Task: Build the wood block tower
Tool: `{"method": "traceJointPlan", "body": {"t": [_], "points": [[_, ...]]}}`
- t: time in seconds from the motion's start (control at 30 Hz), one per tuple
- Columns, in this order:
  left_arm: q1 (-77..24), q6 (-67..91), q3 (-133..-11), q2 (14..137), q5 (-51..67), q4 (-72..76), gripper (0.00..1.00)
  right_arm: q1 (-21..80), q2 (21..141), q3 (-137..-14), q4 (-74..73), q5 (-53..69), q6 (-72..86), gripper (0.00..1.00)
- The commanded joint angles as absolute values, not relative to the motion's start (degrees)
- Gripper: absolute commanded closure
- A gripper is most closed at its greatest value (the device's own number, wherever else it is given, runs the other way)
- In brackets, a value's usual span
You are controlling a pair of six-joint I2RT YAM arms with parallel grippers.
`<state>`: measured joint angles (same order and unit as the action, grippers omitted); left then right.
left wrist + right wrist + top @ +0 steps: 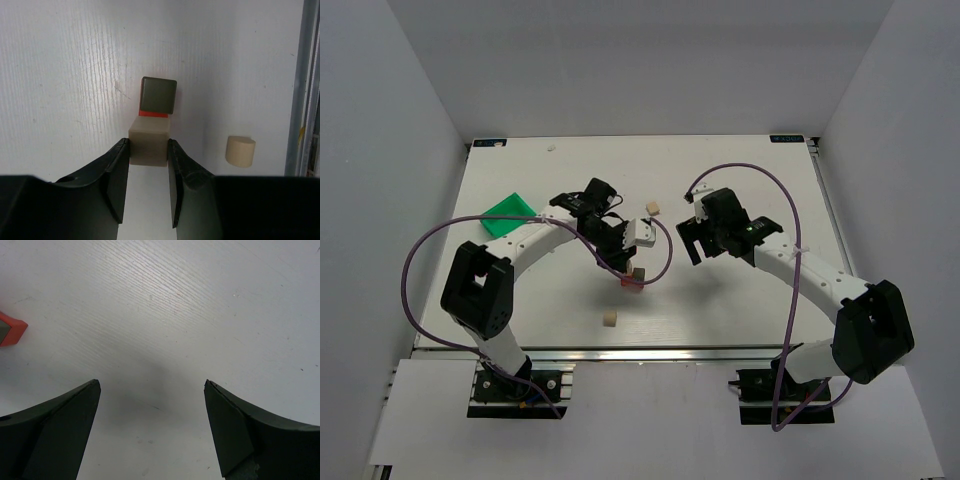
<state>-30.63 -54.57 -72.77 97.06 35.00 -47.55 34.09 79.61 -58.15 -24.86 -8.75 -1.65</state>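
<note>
The left gripper (148, 152) had its jaws closed on a pale beige cube (148, 136), with the grey-brown cube (158, 94) on its red-orange base (152, 113) just ahead, while the right gripper (152, 386) hung wide open, farther off

Red-orange base block (151, 113) mostly hidden under grey-brown cube (158, 94); cut off in right wrist view.

Your top camera overlooks the whole table (720, 300); both wrist cameras look closely down, sharing the red-orange block (151, 113).
</note>
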Motion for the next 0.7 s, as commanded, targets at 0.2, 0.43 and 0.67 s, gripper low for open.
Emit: {"method": "traceJointPlan", "body": {"t": [0.2, 0.43, 0.67], "points": [[-31.9, -53.9, -71.4, 95.0, 33.0, -45.3, 1.0, 33.8, 79.0, -60.8, -25.8, -10.3, -0.9, 0.11], [-32.5, -53.0, -71.7, 96.1, 31.9, -44.6, 1.0, 33.9, 78.7, -60.6, -25.9, -10.5, -0.9, 0.11], [-33.7, -51.9, -70.5, 96.3, 30.1, -43.1, 1.0, 33.8, 78.6, -60.6, -26.0, -10.6, -0.8, 0.11]]}}
